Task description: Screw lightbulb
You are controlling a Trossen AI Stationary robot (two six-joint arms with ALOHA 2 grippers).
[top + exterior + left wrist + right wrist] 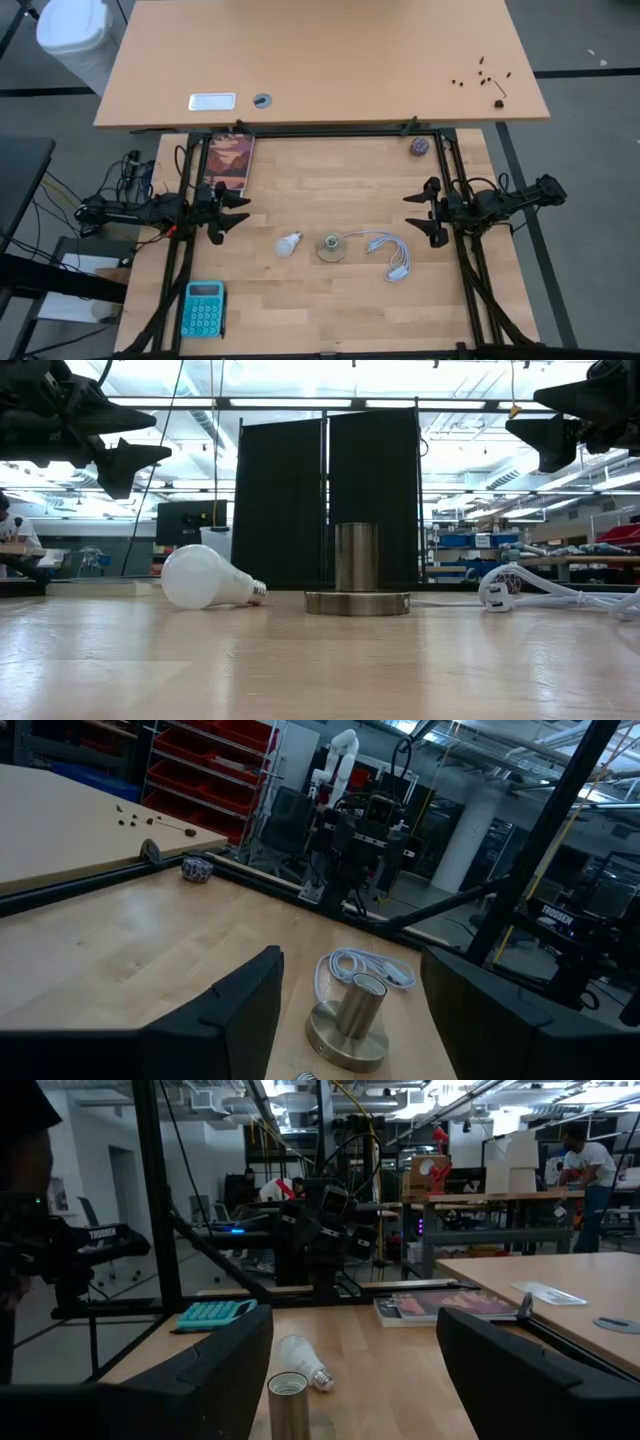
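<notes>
While the lightbulb is lying beside the socket, left gripper and right gripper are hovering agape, holding nothing.

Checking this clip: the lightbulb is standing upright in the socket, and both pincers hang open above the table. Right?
Not quite. The lightbulb lies on its side on the table, beside the socket and apart from it, as the low view shows. The rest holds: the left pincer and right pincer hang open above the table.
</notes>
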